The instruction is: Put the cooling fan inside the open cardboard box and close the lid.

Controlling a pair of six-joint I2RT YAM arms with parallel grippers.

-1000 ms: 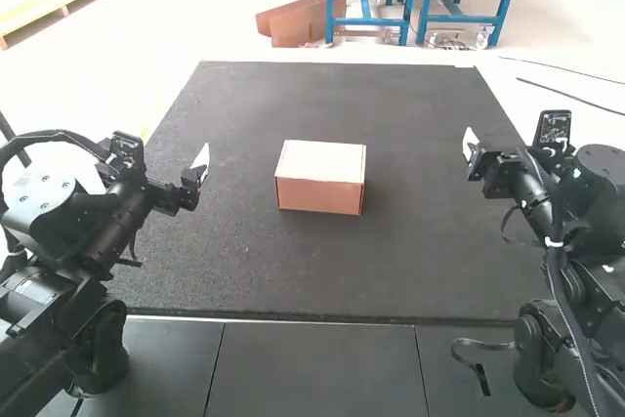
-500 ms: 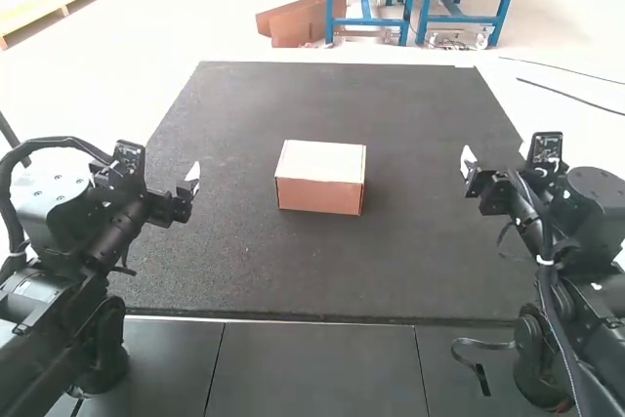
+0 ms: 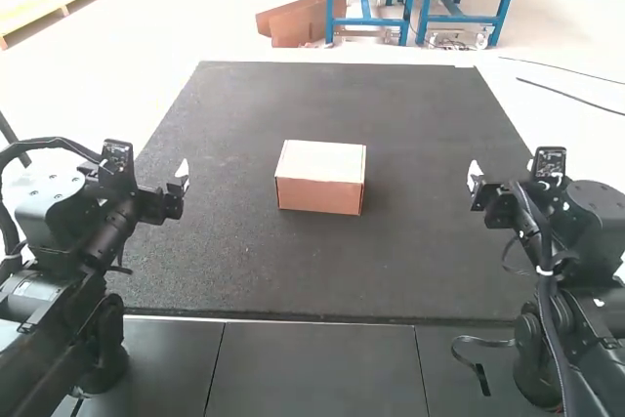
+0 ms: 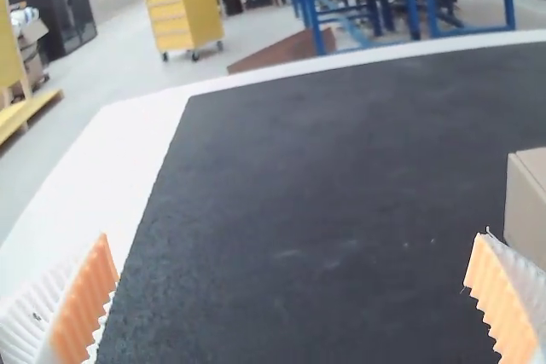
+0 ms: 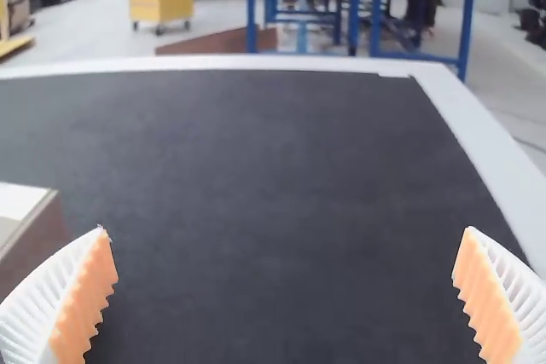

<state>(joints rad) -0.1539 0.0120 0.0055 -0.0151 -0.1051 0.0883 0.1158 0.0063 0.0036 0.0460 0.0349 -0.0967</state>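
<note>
A closed brown cardboard box [image 3: 320, 177] is seen at the middle of the black mat [image 3: 420, 114] covering the desk. The left end effector [image 3: 179, 183] is held near the left edge, the right end effector [image 3: 476, 181] near the right edge. Both are kept with fingers spread wide, well apart from the box.

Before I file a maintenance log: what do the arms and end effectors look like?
The left arm and right arm are black with rounded grey joint housings and looping black cables. The left end effector and right end effector have white ribbed fingers with orange sawtooth pads.
</note>
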